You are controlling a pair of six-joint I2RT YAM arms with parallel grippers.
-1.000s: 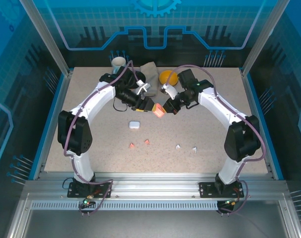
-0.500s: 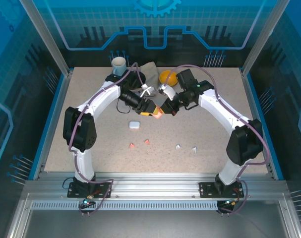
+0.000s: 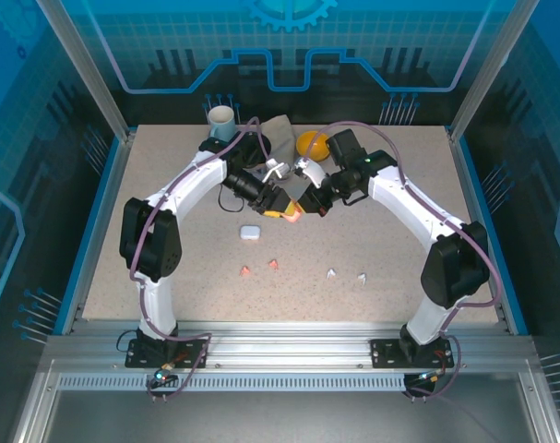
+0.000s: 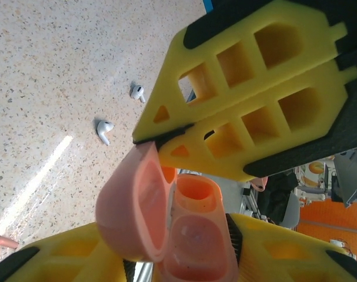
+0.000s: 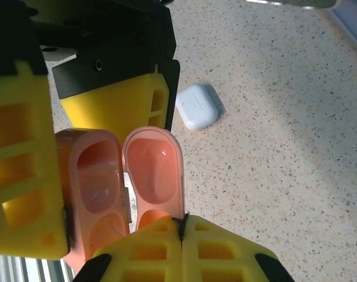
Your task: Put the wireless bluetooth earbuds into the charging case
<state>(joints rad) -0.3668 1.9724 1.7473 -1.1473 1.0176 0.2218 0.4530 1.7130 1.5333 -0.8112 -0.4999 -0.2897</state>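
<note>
Right pincer [image 5: 182,228] pinches the open case [image 5: 96,176] by its thin lid rim, left pincer [image 4: 172,252] flanking the body with grip unclear, so the case may slip free and fall toward the earbuds [image 4: 103,130] lying on the table [image 3: 399,203].

Seen from above, the pink case [image 3: 291,211] is mostly hidden between the left gripper [image 3: 280,205] and the right gripper [image 3: 304,204]. Of the four earbuds [image 3: 275,264] on the worktop [image 3: 399,231], the two white ones lie on their sides. The left wrist view cuts off the case's base at the bottom edge. Whether the left jaws press the case cannot be told. The arms partly cover a grey cloth [image 3: 281,129] and an orange thing [image 3: 309,143].
</note>
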